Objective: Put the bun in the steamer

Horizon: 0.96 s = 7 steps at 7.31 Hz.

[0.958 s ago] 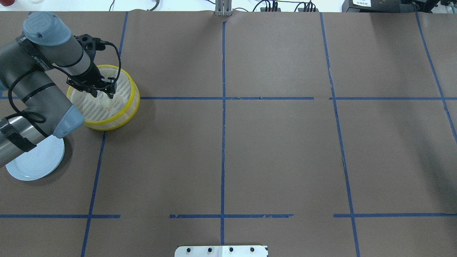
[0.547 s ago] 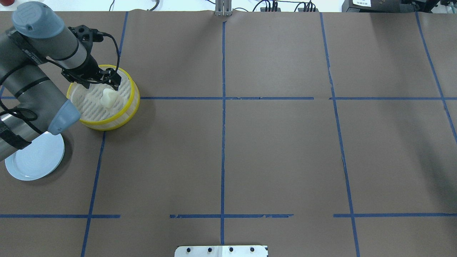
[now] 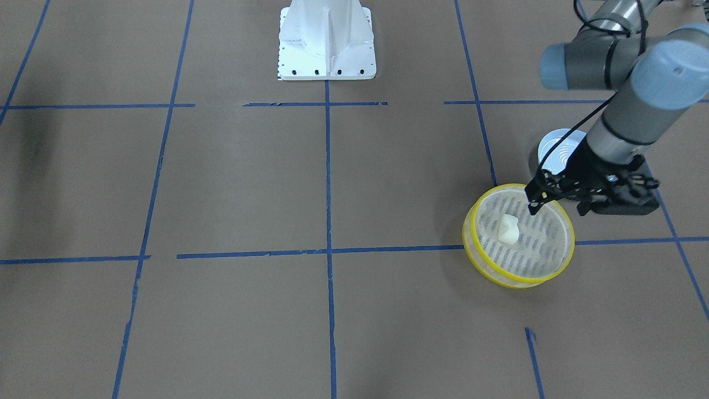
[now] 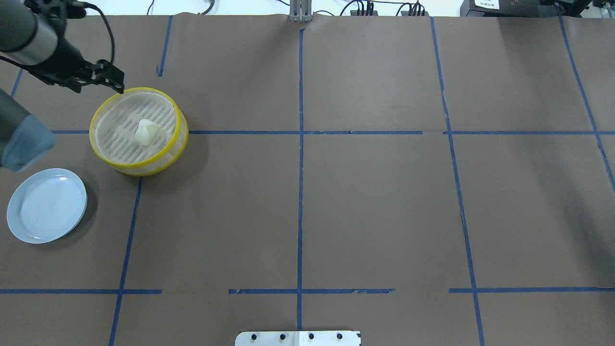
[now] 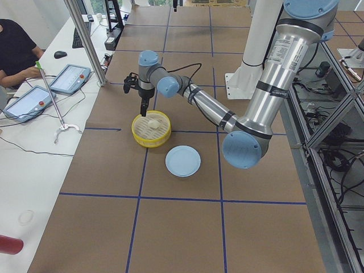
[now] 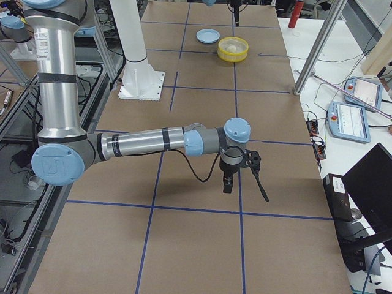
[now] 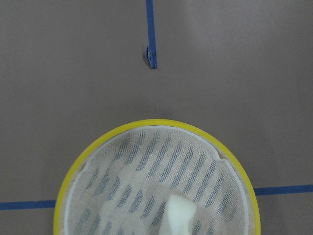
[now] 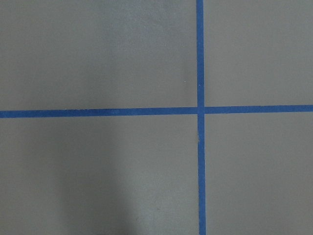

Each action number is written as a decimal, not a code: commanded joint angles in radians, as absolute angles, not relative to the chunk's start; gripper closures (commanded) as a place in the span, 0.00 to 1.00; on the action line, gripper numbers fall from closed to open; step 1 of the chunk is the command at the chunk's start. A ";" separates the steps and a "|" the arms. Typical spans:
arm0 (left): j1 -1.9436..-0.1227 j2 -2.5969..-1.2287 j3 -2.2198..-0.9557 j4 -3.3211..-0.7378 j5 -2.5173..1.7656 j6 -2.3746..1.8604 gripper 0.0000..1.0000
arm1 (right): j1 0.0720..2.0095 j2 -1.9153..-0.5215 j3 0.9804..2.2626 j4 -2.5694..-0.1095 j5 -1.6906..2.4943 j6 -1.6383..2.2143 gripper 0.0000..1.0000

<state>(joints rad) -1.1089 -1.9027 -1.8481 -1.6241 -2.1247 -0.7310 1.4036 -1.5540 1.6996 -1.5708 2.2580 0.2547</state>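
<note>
1. Lying near the middle of the steamer, the bun is pointing its longer side roughly away from the robot, slightly slanted.
2. The left gripper, fingers spread, is pulling back beyond the rim; a moment ago it was hovering over the bun.
3. The plate is sitting beside the steamer. I cannot tell how the right gripper is set.

Cream-white bun; yellow-rimmed steamer, pale slatted bottom; pale blue ringed plate
</note>
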 commanded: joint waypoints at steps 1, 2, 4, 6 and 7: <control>-1.286 -1.878 -1.918 -1.428 -2.176 -0.485 0.00 | 1.404 -1.554 1.700 -1.571 2.258 0.255 0.00; -1.354 -1.868 -1.907 -1.372 -2.190 -0.342 0.00 | 1.404 -1.554 1.700 -1.571 2.258 0.255 0.00; -1.505 -1.766 -1.832 -1.362 -2.245 -0.173 0.00 | 1.404 -1.554 1.700 -1.571 2.258 0.255 0.00; -1.578 -1.604 -1.772 -1.406 -2.333 0.080 0.00 | 1.404 -1.554 1.700 -1.571 2.258 0.255 0.00; -1.588 -1.501 -1.767 -1.478 -2.332 0.086 0.00 | 1.404 -1.554 1.700 -1.571 2.258 0.255 0.00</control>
